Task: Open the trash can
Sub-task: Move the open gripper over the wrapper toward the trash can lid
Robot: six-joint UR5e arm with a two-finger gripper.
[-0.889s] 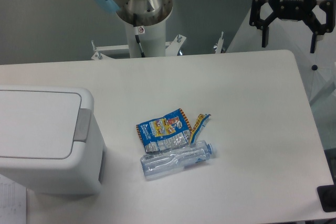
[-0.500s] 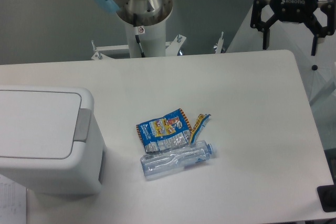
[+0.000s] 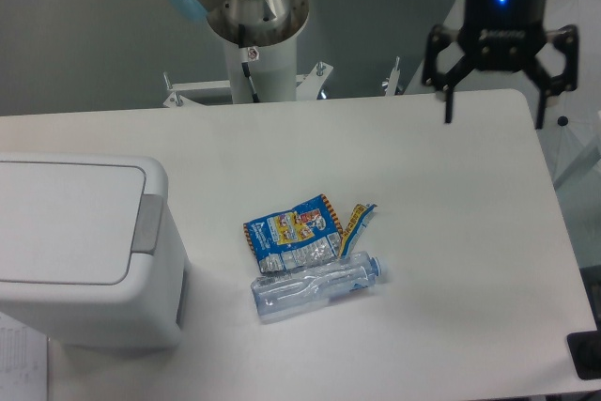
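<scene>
Camera: white table (image 3: 451,232); grey wall (image 3: 84,25) behind.

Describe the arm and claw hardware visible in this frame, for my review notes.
The claw is black, with two thin dark fingers hanging from angular linkages. Its body carries white lettering and a glowing blue light above. At the table's far edge stands the arm's base: a white column topped by a silver-grey joint with a light blue cap, a small sticker on its front. No loose cables show.

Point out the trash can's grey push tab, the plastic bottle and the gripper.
grey push tab (image 3: 146,224): fixed camera, middle of the tab at the lid's right edge.
plastic bottle (image 3: 315,287): fixed camera, mid-body.
gripper (image 3: 494,108): fixed camera, midway between its open fingertips.
</scene>
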